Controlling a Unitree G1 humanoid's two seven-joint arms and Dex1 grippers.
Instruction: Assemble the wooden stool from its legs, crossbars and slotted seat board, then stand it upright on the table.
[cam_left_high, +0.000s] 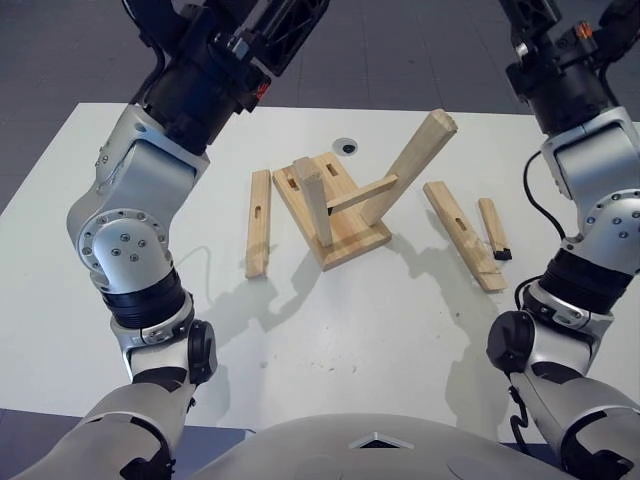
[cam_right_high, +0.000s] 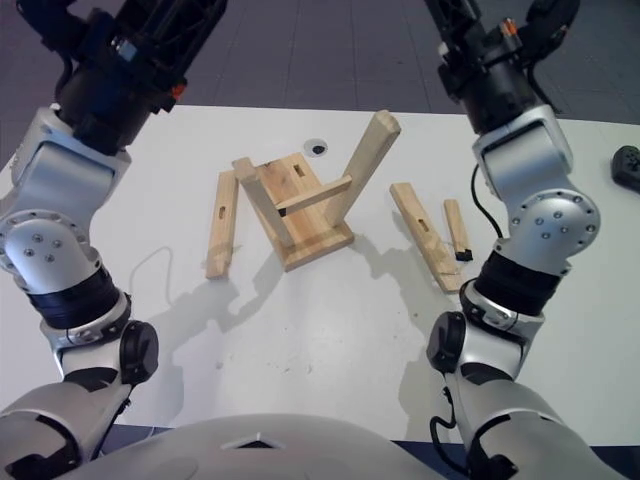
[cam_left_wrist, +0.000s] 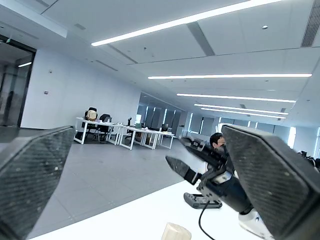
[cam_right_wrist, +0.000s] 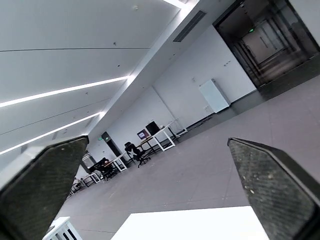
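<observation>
Mid-assembly on the white table (cam_left_high: 350, 340): the slotted seat board (cam_left_high: 352, 234) lies flat at the centre with a short leg (cam_left_high: 312, 195) standing from it and a taller leg (cam_left_high: 415, 160) leaning outward, a crossbar (cam_left_high: 362, 193) bridging the two; whether either leg sits fully home in its slot is hard to tell from this angle; a loose leg (cam_left_high: 259, 222) lies just to the left of the board, a second loose leg (cam_left_high: 462, 235) to its right, and a short crossbar (cam_left_high: 493, 228) with a dark tip lies just beyond that one; both arms are raised well above the parts, the left gripper (cam_left_wrist: 147, 150) with its pads spread wide and empty, the right gripper (cam_right_wrist: 159, 165) likewise agape and holding nothing; the pieces look like light, stiff, smooth-planed timber, unlikely to bend but apt to slide on the bare tabletop and to skid between pads; a loose leg is probably best pinched across its narrow faces near mid-length, clear of the mortise, while the half-built frame seems safest steadied by the board's edge, since its joints may pull apart
</observation>
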